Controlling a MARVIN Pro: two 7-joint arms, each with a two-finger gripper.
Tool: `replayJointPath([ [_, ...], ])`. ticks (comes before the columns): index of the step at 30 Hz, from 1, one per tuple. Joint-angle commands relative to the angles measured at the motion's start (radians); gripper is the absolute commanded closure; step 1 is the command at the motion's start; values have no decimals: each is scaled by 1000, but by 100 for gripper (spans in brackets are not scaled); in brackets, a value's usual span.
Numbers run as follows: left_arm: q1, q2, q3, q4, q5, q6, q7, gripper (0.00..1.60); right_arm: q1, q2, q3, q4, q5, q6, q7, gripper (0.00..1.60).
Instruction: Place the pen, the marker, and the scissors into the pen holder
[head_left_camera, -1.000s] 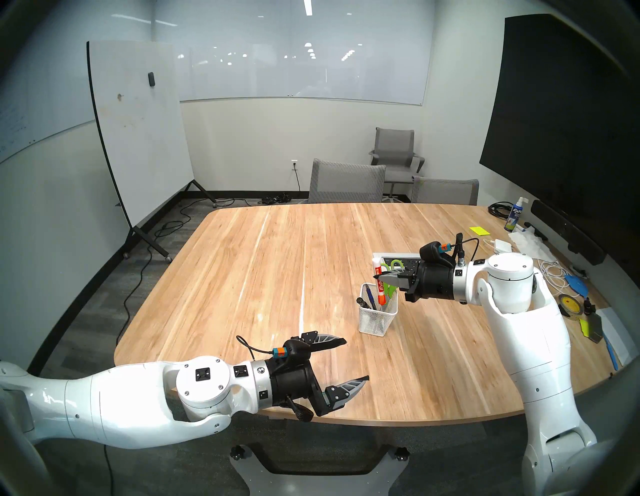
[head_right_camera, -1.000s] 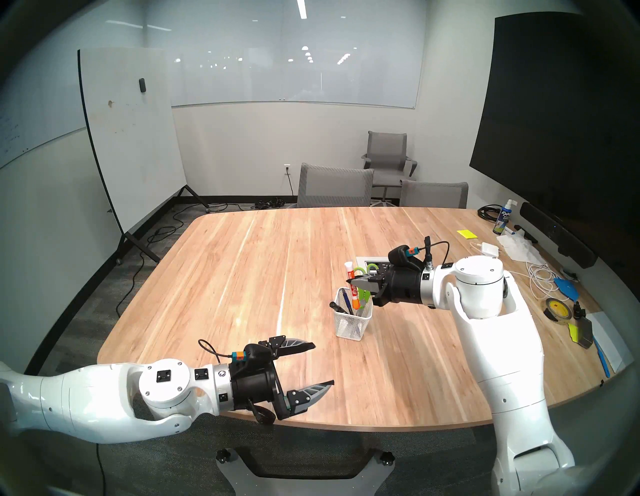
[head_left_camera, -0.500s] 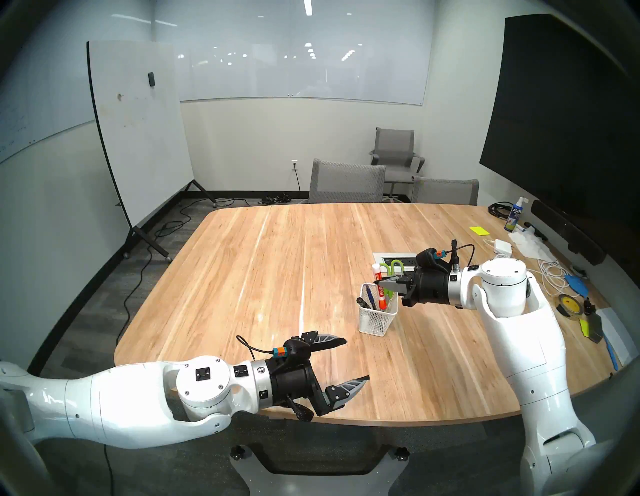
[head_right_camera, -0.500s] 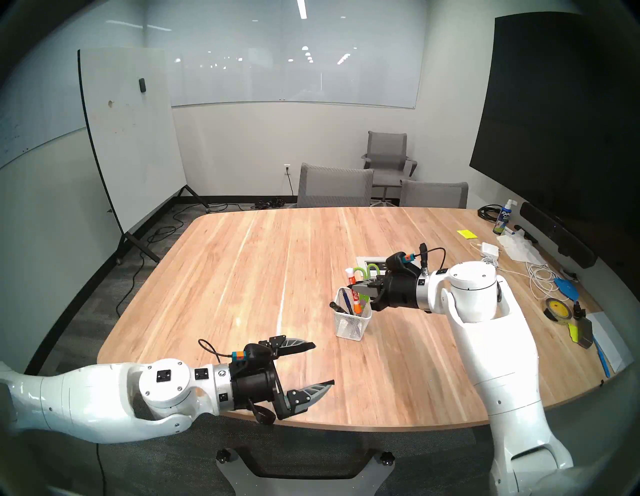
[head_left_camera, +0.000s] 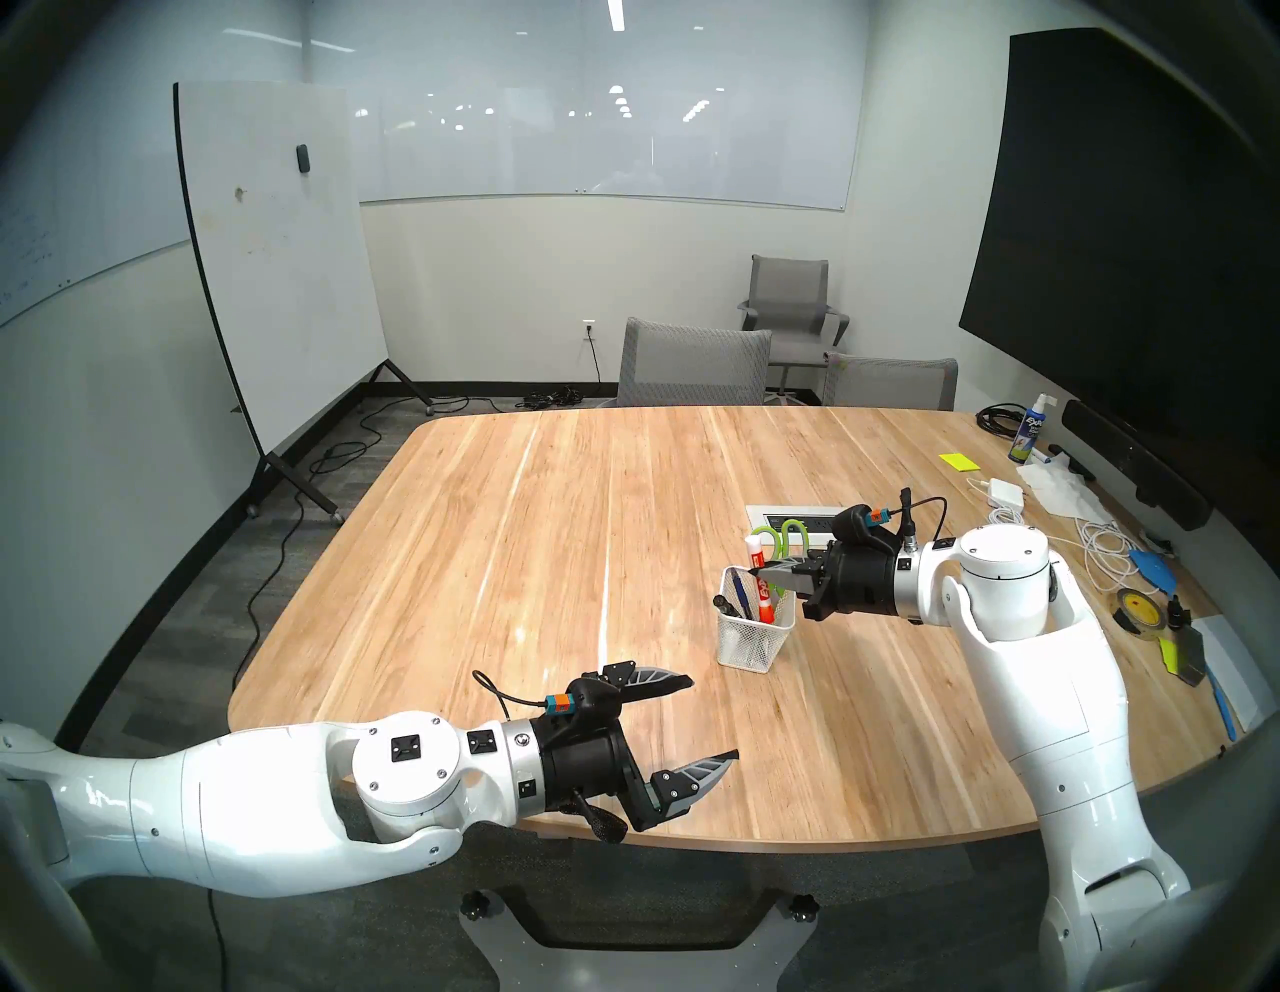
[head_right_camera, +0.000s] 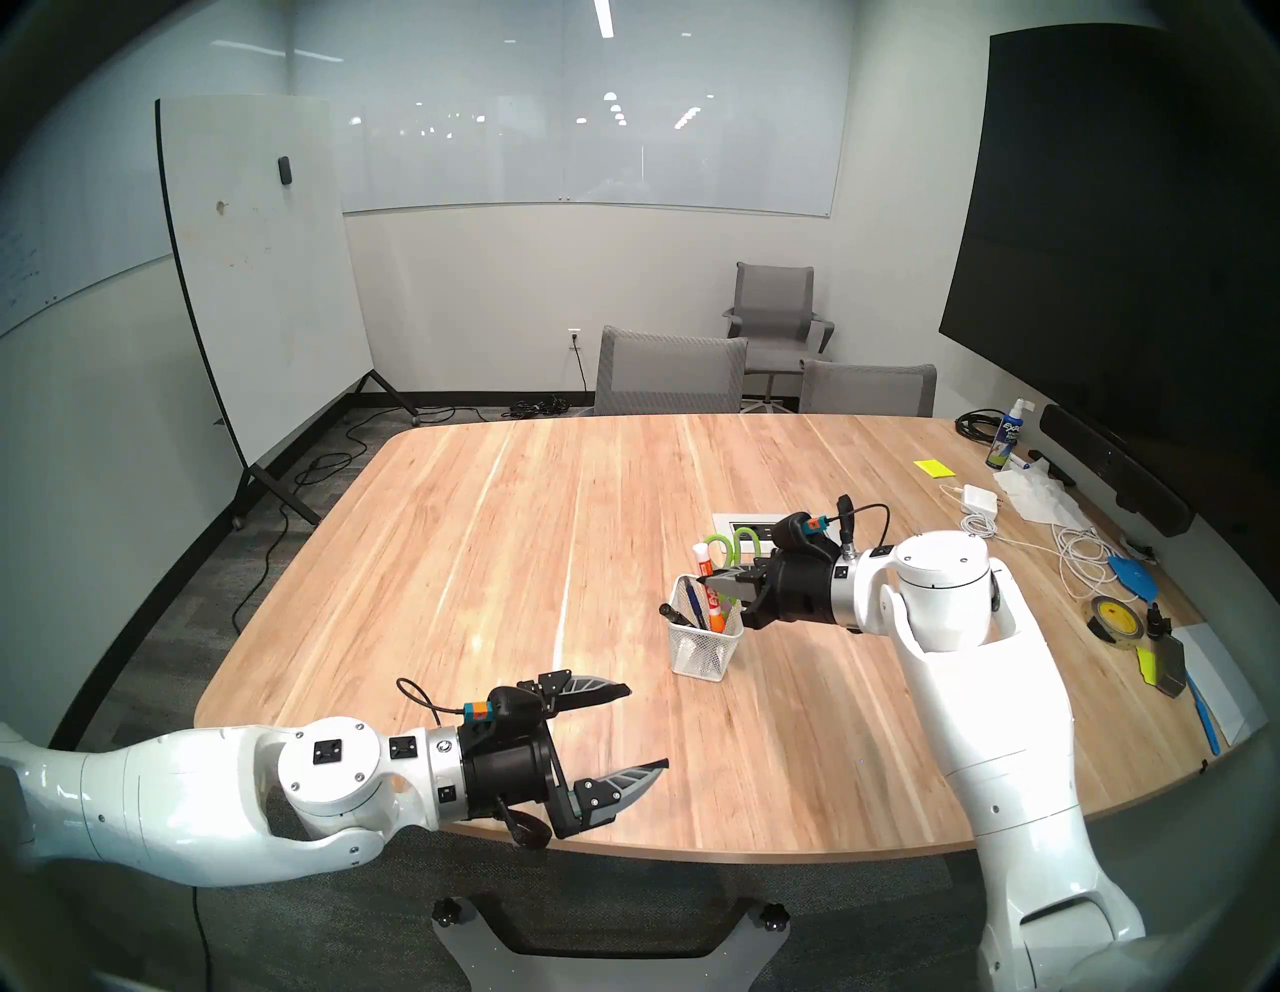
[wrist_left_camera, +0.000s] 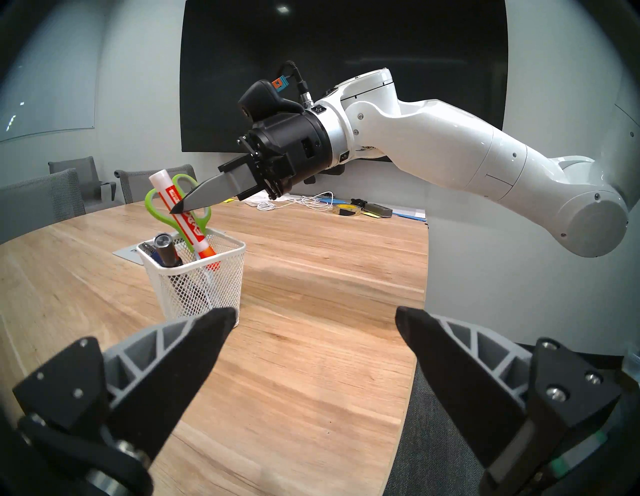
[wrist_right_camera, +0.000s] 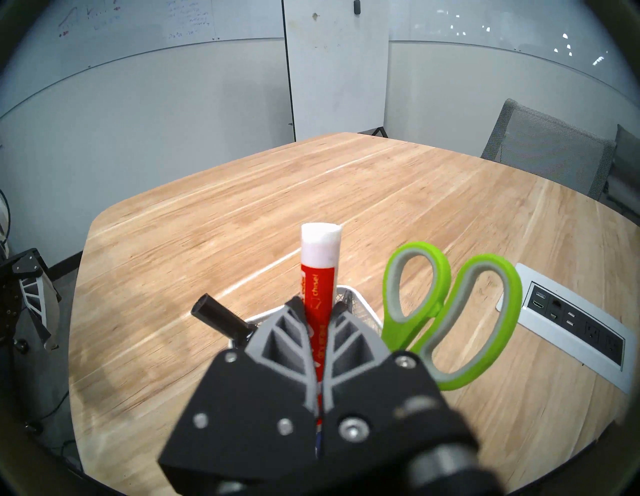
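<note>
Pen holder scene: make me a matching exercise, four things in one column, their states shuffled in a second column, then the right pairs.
Things
1. red marker
2. scissors
3. left gripper
4. pen holder

States
A. jaws wide open, holding nothing
B. clamped in the right gripper
C. standing on the table
D. blades down in the holder, green handles up

Pairs: 1-B, 2-D, 3-A, 4-C

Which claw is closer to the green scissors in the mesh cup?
Right. The right claw is beside the scissors, gripping a marker; the left claw hangs open near the table's front edge.
</note>
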Motion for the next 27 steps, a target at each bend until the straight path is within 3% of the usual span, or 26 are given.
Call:
replayJointPath([
  [1, -5, -4, -8, -12, 3, -12, 2, 0, -4, 4, -5, -9, -4, -14, 4, 160],
  [21, -6, -4, -8, -12, 3, -12, 2, 0, -23, 8, -31, -4, -36, -36, 0, 160],
  [25, -6, -4, -7, -12, 3, -12, 2, 0, -24, 6, -30, -5, -37, -39, 0, 124],
  [27, -6, -4, -7, -12, 3, -12, 2, 0, -24, 6, -29, -7, -36, -37, 2, 120],
])
